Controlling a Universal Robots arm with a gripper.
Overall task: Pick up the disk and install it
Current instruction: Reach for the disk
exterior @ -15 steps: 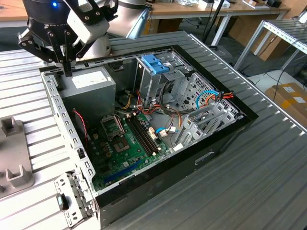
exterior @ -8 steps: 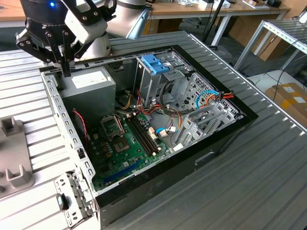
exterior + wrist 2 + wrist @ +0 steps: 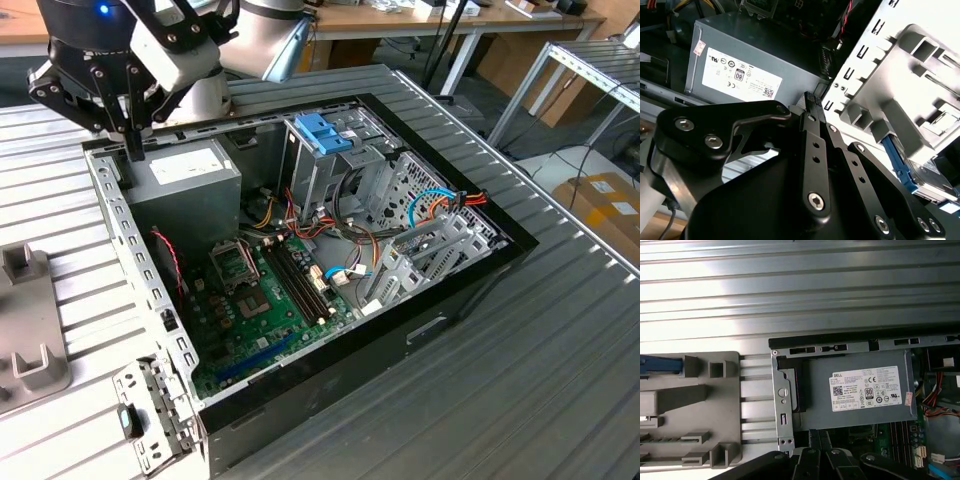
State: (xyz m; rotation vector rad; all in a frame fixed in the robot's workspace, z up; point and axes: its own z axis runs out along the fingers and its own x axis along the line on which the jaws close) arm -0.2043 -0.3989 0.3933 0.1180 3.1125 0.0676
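Note:
In the exterior view my gripper (image 3: pixel 133 148) hangs over the back left corner of the open computer case (image 3: pixel 160 330), just above the grey power supply (image 3: pixel 185 175). Its black fingers (image 3: pixel 812 100) are pressed together with nothing between them. The disk sits in a grey plastic holder (image 3: pixel 920 55) outside the case wall. I see its bright blue side rail (image 3: pixel 896 161) and a strip of its metal body (image 3: pixel 927 186) in the second wrist view. A blue end of the disk (image 3: pixel 660 365) also pokes out of the holder (image 3: pixel 690 405) in the first wrist view.
The case stands on a ribbed metal table (image 3: pixel 520 380). Inside are a motherboard (image 3: pixel 260 300), a tall metal drive cage with a blue latch (image 3: pixel 325 132), lower cages (image 3: pixel 430 240) and loose cables (image 3: pixel 440 200). The grey holder (image 3: pixel 25 320) is at the exterior view's left.

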